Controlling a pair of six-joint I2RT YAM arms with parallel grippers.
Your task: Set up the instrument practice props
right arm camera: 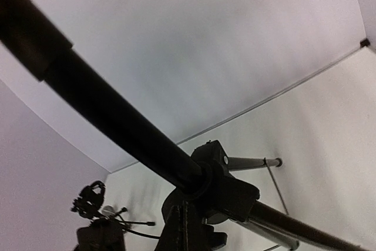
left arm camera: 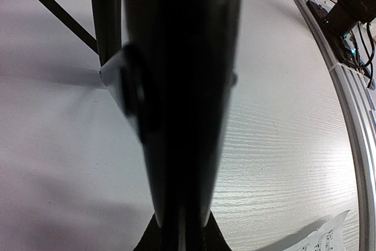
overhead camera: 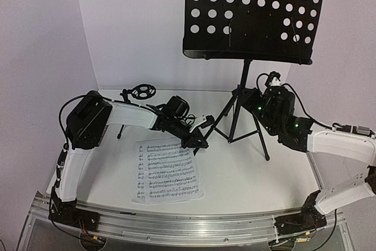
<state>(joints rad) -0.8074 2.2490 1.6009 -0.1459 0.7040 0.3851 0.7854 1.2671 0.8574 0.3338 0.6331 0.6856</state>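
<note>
Because the music stand (overhead camera: 245,77) carries a wide tray (overhead camera: 235,48) high above three thin legs, the step in hand, as I judge it, is to settle it upright on the table (overhead camera: 252,174), and this asks for slow, equal moves from both arms. At the far left the small mic stand (overhead camera: 142,91) is on its own feet near the back wall; the microphone does not show in any view. Next, the sheet pages (overhead camera: 167,171) lie flat on the table in front of the left arm, well apart from the tray where they probably belong. The left gripper (overhead camera: 198,140) is low, at the end of the stand's left leg (overhead camera: 216,120). Its own camera is filled by a dark shape, and the jaws are closed on the leg. The music stand itself is right of centre, with its feet on the table. At its right side, the right gripper (overhead camera: 257,99) is near the hub (right arm camera: 217,186) where the legs meet. Its jaws are fully closed, and they pinch nothing. It would be good to guide the leg and the hub together, to keep the pole vertical, and not to push the leg onto the sheet pages just beside it.
</note>
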